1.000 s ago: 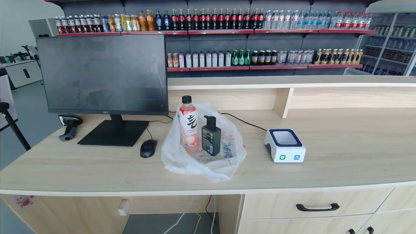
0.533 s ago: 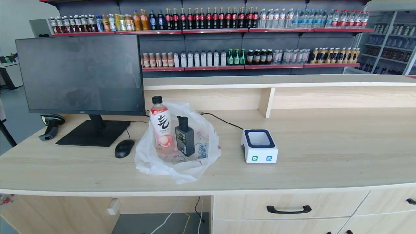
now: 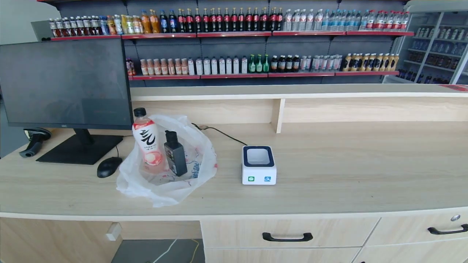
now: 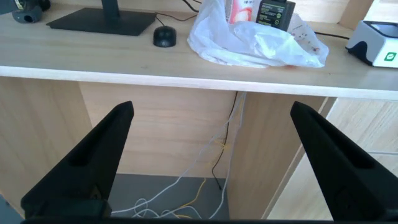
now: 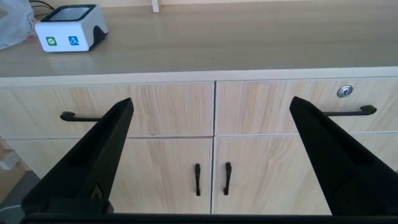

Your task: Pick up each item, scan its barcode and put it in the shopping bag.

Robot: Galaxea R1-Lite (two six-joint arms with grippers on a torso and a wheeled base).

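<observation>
Counter (image 3: 329, 175): a white plastic bag (image 3: 161, 191) lies open left of centre, its printing crumpled and unreadable. Two items stand upright inside it. The bottle (image 3: 146, 142) has a black cap and pink contents; its white label carries a bold black brush mark above a peach picture. Just beside it on the right is a dark pump bottle (image 3: 176, 156), its label print too small to read. The scanner (image 3: 259, 166), a white box with a dark-rimmed window, sits to the right, apart from the bag, with one green and one blue icon on its near face.

The left gripper (image 4: 211, 168) is held in front of the counter edge facing the cabled kneehole, jaws spread wide and empty. The right gripper (image 5: 211, 165) faces the drawers, likewise wide and empty.

A monitor (image 3: 65, 80) and mouse (image 3: 109, 166) stand left of the bag.
</observation>
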